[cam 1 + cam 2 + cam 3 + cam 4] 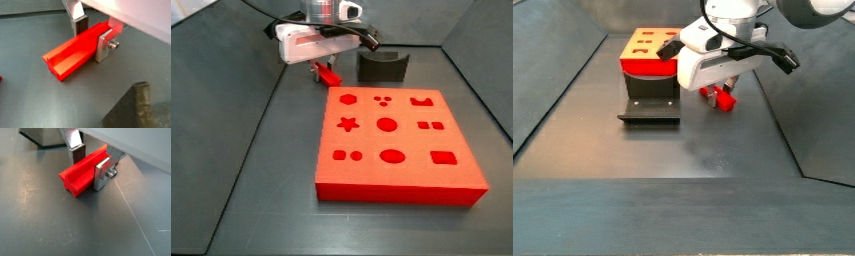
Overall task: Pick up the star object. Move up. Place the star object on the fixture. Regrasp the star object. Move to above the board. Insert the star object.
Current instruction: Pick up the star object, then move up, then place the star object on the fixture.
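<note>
The star object (67, 57) is a long red prism with a star-shaped end, lying on its side on the dark floor; it also shows in a wrist view (77, 175). My gripper (91, 44) straddles its middle. One silver finger (105, 46) lies against the star's side, while the other finger (79, 22) lies against the opposite side, so the jaws are closed on the star. In both side views the gripper (329, 62) (718, 88) is low over the star (329, 75) (718, 97), beside the fixture (381, 68).
The red board (398, 140) with several shaped holes, a star hole (346, 125) among them, lies on the floor; it also shows in a side view (647, 50). The dark fixture (651, 108) stands beside the star, and shows in a wrist view (137, 107).
</note>
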{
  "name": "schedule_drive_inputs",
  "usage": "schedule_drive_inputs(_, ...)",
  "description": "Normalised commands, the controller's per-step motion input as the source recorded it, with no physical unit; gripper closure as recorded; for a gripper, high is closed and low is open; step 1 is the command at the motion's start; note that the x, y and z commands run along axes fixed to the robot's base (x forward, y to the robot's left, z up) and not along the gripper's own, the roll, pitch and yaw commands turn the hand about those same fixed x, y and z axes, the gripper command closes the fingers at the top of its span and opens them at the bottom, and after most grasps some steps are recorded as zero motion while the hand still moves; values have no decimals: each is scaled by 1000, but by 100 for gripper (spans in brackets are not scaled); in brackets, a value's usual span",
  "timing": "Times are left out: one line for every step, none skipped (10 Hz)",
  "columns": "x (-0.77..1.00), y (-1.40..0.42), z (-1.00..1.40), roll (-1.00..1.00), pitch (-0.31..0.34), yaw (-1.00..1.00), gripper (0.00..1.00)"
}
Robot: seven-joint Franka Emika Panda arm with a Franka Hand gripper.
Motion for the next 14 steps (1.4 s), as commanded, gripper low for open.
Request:
schedule_drive_inputs(0,0,0,0,0,0,100)
schedule_drive_inputs(0,0,0,0,0,0,100)
schedule_drive_inputs(0,0,0,0,0,0,100)
schedule_drive_inputs(0,0,0,0,0,0,100)
schedule_drive_inputs(0,0,0,0,0,0,100)
schedule_drive_inputs(0,0,833,0,0,0,100)
schedule_drive_inputs(20,-21,832,-3,0,-25,100)
schedule_drive_inputs(3,-15,660,-2,54,-26,100)
schedule_drive_inputs(8,-10,572,-1,69,-25,100)
schedule_drive_inputs(5,-3,371,4,75,-21,100)
schedule_drive_inputs(-6,0,212,8,67,-18,100)
schedule_drive_inputs(0,0,1000,0,0,0,100)
schedule_drive_inputs(-4,0,1000,0,2,3,100)
schedule_drive_inputs(-12,0,1000,1,16,2,100)
